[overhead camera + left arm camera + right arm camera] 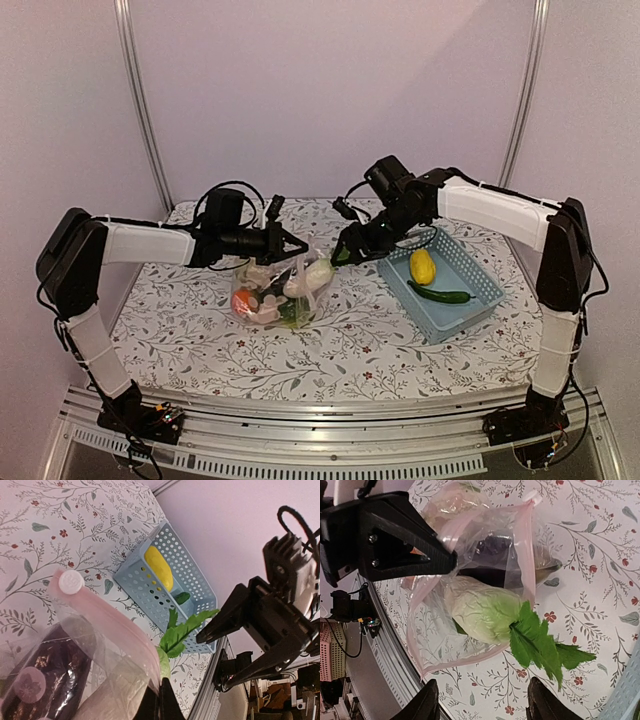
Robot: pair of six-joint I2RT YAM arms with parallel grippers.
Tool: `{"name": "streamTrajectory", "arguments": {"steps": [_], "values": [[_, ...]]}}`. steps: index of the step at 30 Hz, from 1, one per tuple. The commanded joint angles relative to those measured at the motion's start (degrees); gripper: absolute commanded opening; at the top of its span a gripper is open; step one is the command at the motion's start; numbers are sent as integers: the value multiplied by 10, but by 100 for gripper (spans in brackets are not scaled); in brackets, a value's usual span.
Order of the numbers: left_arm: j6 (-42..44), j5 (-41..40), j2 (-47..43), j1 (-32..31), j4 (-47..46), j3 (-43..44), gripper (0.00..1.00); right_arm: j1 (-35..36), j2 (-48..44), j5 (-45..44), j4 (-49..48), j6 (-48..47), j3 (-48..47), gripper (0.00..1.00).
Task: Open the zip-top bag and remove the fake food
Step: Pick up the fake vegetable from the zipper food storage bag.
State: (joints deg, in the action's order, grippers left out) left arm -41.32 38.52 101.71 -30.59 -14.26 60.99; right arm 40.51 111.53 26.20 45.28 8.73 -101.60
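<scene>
The clear zip-top bag (270,292) lies on the floral cloth, its mouth open toward the right. My left gripper (300,243) is shut on the bag's pink rim (115,625). A pale green leafy vegetable (485,610) sticks halfway out of the mouth, leaves (182,630) outward. A dark eggplant (492,545) and orange and white pieces remain inside. My right gripper (485,700) hangs open just off the leaf tips, holding nothing. A yellow piece (422,266) and a green cucumber (440,294) lie in the basket.
The light-blue slotted basket (470,265) stands right of the bag, close to my right arm. The table's metal front rail (330,420) runs along the near edge. A purple wall closes off the back.
</scene>
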Motion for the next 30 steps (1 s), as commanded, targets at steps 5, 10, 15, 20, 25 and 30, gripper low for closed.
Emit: {"name": "streamTrajectory", "arguments": {"steps": [5, 10, 15, 20, 25, 30], "values": [[6, 1, 5, 0, -7, 4, 0, 17, 65, 55, -37, 78, -23, 58], [3, 3, 1, 0, -13, 2, 0, 16, 118, 68, -39, 100, -66, 58], [-1, 7, -1, 0, -18, 0, 0, 15, 159, 71, -37, 118, -104, 60], [-5, 8, 0, 0, -25, -2, 0, 15, 187, 64, -30, 132, -136, 64], [-12, 9, 1, -2, -36, -7, 0, 10, 210, 56, -27, 161, -149, 69], [-16, 14, 6, -3, -45, -8, 0, -2, 238, 87, -61, 222, -154, 69]]}}
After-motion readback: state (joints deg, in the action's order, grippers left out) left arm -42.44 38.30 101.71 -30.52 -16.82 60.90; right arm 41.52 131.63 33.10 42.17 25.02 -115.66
